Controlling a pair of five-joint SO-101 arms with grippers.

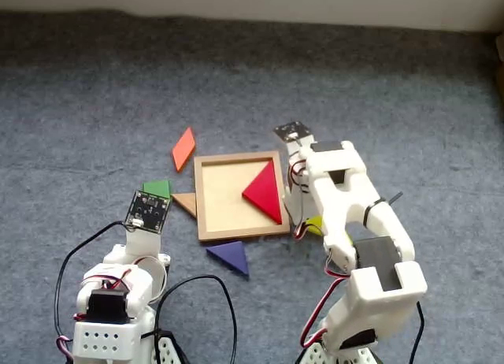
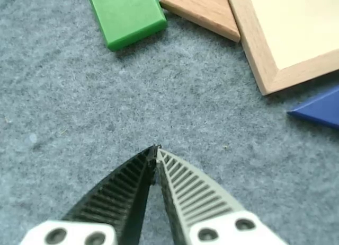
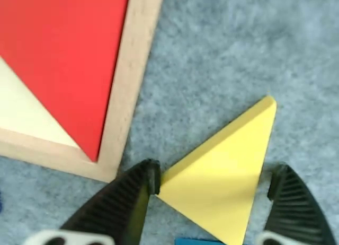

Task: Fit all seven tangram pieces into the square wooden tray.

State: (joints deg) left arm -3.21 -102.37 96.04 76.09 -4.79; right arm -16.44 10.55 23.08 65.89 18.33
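Right tool (image 3: 214, 178) fingers apart, straddling the yellow triangle (image 3: 225, 165), which lies flat on the table (image 3: 212, 54). The tray (image 3: 132, 96) corner is just beside that tool, with the red triangle (image 3: 69, 54) inside it. Left tool (image 2: 156, 149) fingers together, holding nothing. Green square (image 2: 127, 14) and wooden triangle (image 2: 204, 11) lie ahead of it, blue piece (image 2: 320, 107) off to one side near the tray.

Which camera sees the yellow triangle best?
The right wrist view: the yellow triangle lies big between the fingers of the open right gripper. The high view shows just a yellow corner beside the right arm.
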